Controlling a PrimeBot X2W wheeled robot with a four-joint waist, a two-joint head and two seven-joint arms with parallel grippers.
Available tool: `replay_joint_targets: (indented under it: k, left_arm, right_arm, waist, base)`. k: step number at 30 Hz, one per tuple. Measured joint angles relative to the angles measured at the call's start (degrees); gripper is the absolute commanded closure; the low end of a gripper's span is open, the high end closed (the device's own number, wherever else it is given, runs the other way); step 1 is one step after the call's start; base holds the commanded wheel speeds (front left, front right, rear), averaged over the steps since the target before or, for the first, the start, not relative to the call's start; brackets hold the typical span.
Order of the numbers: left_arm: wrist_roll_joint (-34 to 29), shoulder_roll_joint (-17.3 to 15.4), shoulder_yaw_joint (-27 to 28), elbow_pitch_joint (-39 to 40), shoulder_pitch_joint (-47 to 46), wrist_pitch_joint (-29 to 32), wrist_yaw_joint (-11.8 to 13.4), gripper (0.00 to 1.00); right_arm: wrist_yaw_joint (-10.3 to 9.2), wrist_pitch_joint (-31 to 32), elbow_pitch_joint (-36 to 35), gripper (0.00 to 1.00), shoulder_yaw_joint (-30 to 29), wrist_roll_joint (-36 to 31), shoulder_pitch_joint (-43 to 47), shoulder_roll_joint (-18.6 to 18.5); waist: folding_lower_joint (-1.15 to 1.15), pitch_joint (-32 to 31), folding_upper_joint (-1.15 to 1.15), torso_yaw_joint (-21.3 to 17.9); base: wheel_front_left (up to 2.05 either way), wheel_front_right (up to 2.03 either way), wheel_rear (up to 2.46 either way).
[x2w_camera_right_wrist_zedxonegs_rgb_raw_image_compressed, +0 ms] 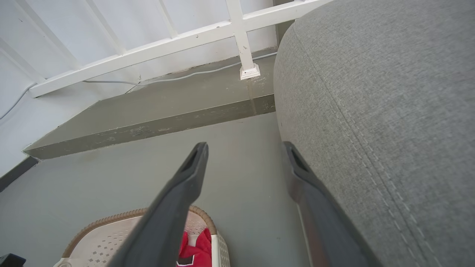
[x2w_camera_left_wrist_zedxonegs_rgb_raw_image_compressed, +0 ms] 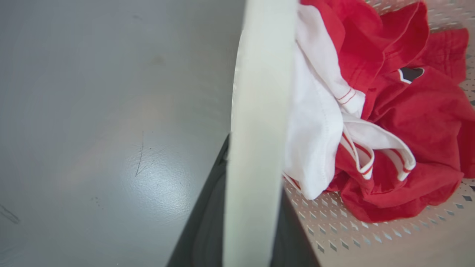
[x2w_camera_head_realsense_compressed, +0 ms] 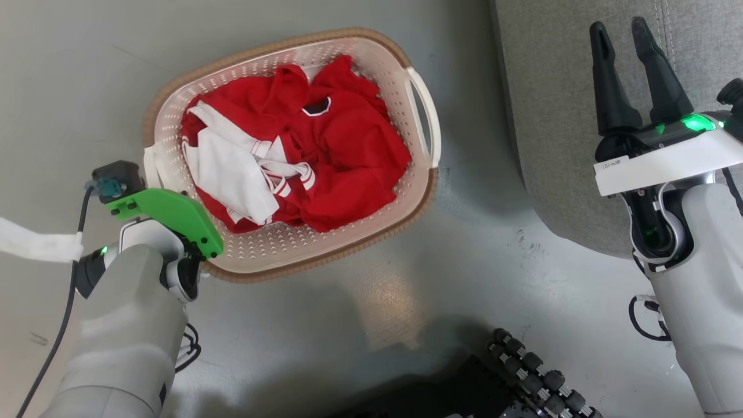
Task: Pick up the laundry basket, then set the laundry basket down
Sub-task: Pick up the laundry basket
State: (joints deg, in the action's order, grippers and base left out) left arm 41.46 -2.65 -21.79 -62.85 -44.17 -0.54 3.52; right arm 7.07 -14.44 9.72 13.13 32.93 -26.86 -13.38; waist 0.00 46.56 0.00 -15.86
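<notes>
While left claw [x2w_camera_left_wrist_zedxonegs_rgb_raw_image_compressed: 256,155] pinches handle [x2w_camera_left_wrist_zedxonegs_rgb_raw_image_compressed: 259,92], laundry basket [x2w_camera_head_realsense_compressed: 348,232] long axis left-right; right claw [x2w_camera_head_realsense_compressed: 621,35] spread.

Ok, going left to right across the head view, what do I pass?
First the green plate on the left wrist → cream-white perforated plastic laundry basket holding red and white clothes → right gripper, fingers apart, in front of grey fabric upholstery.

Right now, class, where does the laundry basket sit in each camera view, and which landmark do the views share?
Head view: laundry basket, upper centre-left.
Left wrist view: laundry basket, right half.
Right wrist view: laundry basket, bottom-left edge.
Shared landmark: red clothes inside it.
</notes>
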Motion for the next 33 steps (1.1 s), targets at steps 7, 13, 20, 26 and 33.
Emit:
replay_joint_targets:
  k: [7, 13, 20, 26, 33]
  left_arm:
    - [-1.0, -0.2, -1.8, -2.0, -1.5, 1.1, -1.6, 1.00]
    - [-0.8, -0.2, -1.7, -3.6, -1.7, 1.6, -2.5, 1.00]
    - [-0.8, -0.1, -1.2, -4.6, -2.5, 0.9, -3.0, 0.00]
    - [-0.8, 0.0, -1.5, -5.8, -2.7, -0.6, -3.1, 0.00]
    - [-1.3, 0.0, -2.5, -6.7, -2.5, -5.0, -3.6, 0.00]
  right_arm:
    - [0.00, 0.0, 0.0, 0.00, 0.4, 0.0, 0.0, 0.0]
    - [0.00, 0.0, 0.2, 0.00, 0.6, 0.6, 0.0, 0.0]
    - [0.00, 0.0, 0.4, 0.00, 0.9, 0.9, 0.0, 0.0]
    - [0.00, 0.0, 1.2, 0.00, 1.0, 0.9, 0.0, 0.2]
    - [0.00, 0.0, 2.4, 0.00, 1.2, 0.9, 0.0, 0.6]
  waist:
    - [0.00, -0.4, 0.00, 0.1]
    - [0.00, -0.4, 0.00, 0.1]
    - [0.00, -0.6, 0.00, 0.1]
    - [0.00, -1.8, 0.00, 0.3]
    - [0.00, -4.8, 0.00, 0.7]
  base:
    - [0.00, 0.00, 0.00]
    - [0.00, 0.00, 0.00]
    - [0.00, 0.00, 0.00]
    - [0.00, 0.00, 0.00]
    - [0.00, 0.00, 0.00]
